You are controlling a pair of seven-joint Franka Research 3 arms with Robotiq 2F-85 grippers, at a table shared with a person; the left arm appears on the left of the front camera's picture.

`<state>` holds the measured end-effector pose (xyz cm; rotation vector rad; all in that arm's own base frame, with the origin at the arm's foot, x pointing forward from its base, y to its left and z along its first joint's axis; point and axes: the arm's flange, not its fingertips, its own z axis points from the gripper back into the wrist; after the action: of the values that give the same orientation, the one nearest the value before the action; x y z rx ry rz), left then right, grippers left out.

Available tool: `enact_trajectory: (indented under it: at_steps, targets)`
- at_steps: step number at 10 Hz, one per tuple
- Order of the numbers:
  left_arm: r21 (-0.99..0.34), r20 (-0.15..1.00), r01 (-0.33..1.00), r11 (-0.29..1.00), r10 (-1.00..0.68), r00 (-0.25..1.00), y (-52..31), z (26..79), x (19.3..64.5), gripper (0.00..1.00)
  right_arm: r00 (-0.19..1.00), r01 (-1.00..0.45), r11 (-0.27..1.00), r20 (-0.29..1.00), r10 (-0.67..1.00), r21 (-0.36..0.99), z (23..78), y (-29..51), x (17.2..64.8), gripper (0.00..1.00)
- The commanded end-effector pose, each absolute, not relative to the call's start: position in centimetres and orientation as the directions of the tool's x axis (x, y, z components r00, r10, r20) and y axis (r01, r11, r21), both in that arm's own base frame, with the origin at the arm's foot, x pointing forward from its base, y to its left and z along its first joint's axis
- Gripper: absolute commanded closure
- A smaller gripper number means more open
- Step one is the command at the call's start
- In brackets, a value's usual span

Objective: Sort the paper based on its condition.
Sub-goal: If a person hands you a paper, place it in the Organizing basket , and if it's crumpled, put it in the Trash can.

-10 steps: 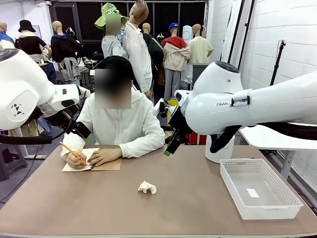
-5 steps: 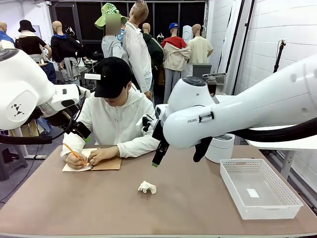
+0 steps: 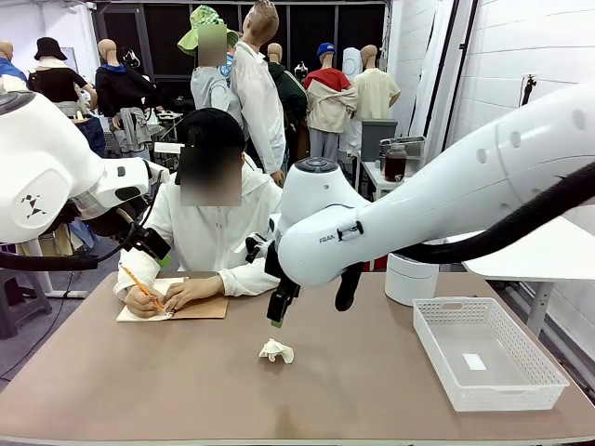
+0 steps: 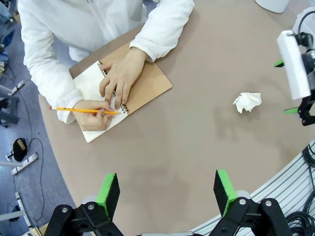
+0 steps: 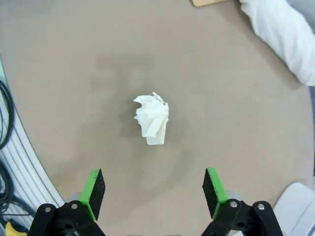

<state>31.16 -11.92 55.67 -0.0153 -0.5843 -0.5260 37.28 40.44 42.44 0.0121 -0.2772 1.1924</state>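
Directly above crumpled paper (image 5: 152, 119), right pincer (image 5: 153, 184) spread wide, left pincer (image 4: 167, 189) likewise apart, person (image 4: 98, 29) writing in notebook (image 4: 147, 88)

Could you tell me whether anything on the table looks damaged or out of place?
Yes: a crumpled paper wad lies alone on the table near its middle, below the open right gripper, apart from the person's notebook and the white basket.

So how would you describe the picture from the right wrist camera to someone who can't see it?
A crumpled ball of white paper lies on a brown table, seen from above. The right gripper stands open at the bottom edge, its green-tipped fingers clear of the paper. A person's white sleeve shows at the top right.
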Motion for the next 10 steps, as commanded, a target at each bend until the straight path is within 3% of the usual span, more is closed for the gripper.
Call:
enact_trajectory:
  at_steps: [1, 7, 10]
  targets:
    - [0.127, 0.536, 0.476, 0.87, -0.464, 0.706, -11.8, 55.7, 31.2, 0.0, 0.353, -0.918, 0.375, 0.169, 0.92, -0.127, 40.8, 41.9, 38.2, 0.0]
    - [0.127, 0.536, 0.476, 0.87, -0.464, 0.706, -11.8, 55.7, 31.2, 0.0, 0.361, -0.92, 0.37, 0.088, 0.928, -0.125, 37.0, 42.9, 38.4, 0.0]
    - [0.127, 0.536, 0.476, 0.87, -0.464, 0.706, -11.8, 55.7, 31.2, 0.0, 0.342, -0.93, 0.353, 0.115, 0.933, -0.099, 36.6, 41.8, 38.3, 0.0]
